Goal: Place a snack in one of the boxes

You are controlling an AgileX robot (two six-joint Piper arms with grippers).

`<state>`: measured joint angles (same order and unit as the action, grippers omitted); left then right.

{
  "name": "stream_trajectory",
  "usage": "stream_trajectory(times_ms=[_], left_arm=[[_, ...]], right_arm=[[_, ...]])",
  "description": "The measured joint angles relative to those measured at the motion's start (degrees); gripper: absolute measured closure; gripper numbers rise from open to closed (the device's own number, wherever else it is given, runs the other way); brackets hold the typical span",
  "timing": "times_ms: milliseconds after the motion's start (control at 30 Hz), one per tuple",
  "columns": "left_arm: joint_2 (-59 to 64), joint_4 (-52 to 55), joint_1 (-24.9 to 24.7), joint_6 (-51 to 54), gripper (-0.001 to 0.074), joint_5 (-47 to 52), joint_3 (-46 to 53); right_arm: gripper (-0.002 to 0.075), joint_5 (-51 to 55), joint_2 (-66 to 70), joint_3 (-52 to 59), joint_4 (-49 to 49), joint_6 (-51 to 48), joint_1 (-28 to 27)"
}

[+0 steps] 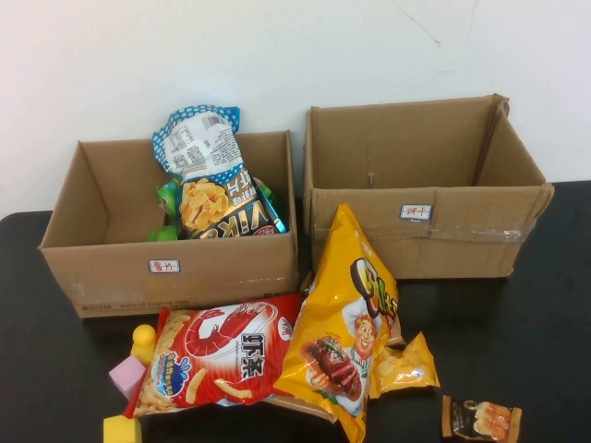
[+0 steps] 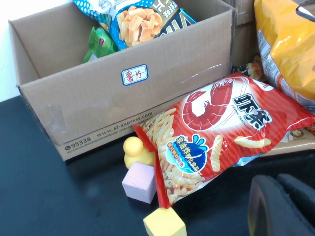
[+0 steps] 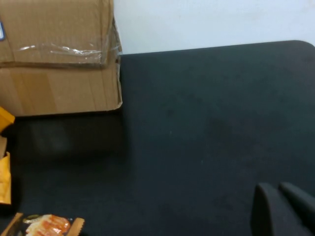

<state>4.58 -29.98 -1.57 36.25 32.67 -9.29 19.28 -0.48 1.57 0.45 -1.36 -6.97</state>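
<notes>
The snack (image 1: 211, 180), a blue-and-white dotted bag with orange crisps and a black "VIK" band, stands inside the lower brown box (image 1: 217, 268) with the red-written label, leaning on its far right side. It also shows in the left wrist view (image 2: 142, 19), inside the same box (image 2: 98, 103). My left gripper (image 2: 283, 196) is shut and empty, low over the table in front of the red bag. My right gripper (image 3: 281, 206) is shut and empty over bare black table at the right. Neither gripper shows in the high view.
A taller taped box (image 1: 434, 175) stands at the right. A red prawn-stick bag (image 1: 222, 355), a tall yellow chef bag (image 1: 346, 323) and small packets (image 1: 480, 418) lie in front. A yellow toy (image 1: 143, 340), pink block (image 1: 127, 376) and yellow block (image 1: 122, 430) sit front left.
</notes>
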Motion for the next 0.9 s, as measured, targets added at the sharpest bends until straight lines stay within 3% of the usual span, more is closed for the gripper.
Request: stream_trajectory(times_ms=[267,900], left_arm=[[0.0,0.0,0.0,0.0,0.0736,0.0,0.0],[0.0,0.0,0.0,0.0,0.0736,0.0,0.0]], right_arm=[[0.0726,0.3,0.0,0.0,-1.2,2.3,3.0],[0.0726,0.3,0.0,0.0,-1.5,2.8,3.2]])
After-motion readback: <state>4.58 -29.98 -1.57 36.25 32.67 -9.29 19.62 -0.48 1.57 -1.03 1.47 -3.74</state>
